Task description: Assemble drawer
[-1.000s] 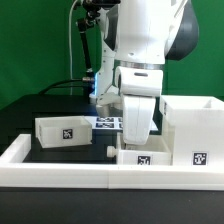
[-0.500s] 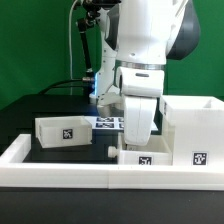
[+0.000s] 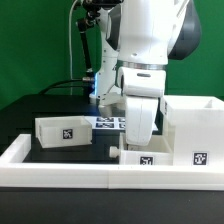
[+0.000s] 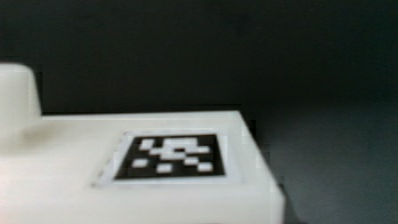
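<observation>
My gripper [image 3: 131, 148] hangs straight down over a small white drawer tray [image 3: 146, 158] with a black-and-white tag, just behind the front border wall. Its fingertips are down at the tray's rim. A white knob handle [image 3: 118, 150] shows beside the tray's end on the exterior view's left. I cannot tell if the jaws are closed on the tray. The wrist view shows that tray's tagged white face [image 4: 175, 158] very close, with no fingers visible. A second tagged tray [image 3: 66, 130] sits at the exterior view's left. The tall white housing [image 3: 196, 128] stands at the right.
The long low white border wall [image 3: 60, 172] runs along the front and up the left side. The marker board [image 3: 104, 123] lies flat behind the gripper. A black cable and stand rise at the back. The table top is black.
The arm holds still.
</observation>
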You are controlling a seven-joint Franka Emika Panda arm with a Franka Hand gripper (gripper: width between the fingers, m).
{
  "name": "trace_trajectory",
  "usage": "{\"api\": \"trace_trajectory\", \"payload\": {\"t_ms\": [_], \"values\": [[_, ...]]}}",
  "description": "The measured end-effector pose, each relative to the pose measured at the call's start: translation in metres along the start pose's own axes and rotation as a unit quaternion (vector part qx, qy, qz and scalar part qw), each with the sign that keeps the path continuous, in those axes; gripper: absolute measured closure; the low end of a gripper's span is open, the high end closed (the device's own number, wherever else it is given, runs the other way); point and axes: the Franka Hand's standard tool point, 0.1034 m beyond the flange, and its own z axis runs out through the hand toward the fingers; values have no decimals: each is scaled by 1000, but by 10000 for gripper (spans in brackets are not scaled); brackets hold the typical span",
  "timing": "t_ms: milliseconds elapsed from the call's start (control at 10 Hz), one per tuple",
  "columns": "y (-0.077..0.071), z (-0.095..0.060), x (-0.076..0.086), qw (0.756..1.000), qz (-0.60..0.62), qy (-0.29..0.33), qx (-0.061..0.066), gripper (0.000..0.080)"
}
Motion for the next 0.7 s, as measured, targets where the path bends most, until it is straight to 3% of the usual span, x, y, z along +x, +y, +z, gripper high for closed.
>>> {"api": "trace_trajectory", "payload": {"t_ms": [700], "values": [[0,-1,12,1000,-2,4,1,758]]}}
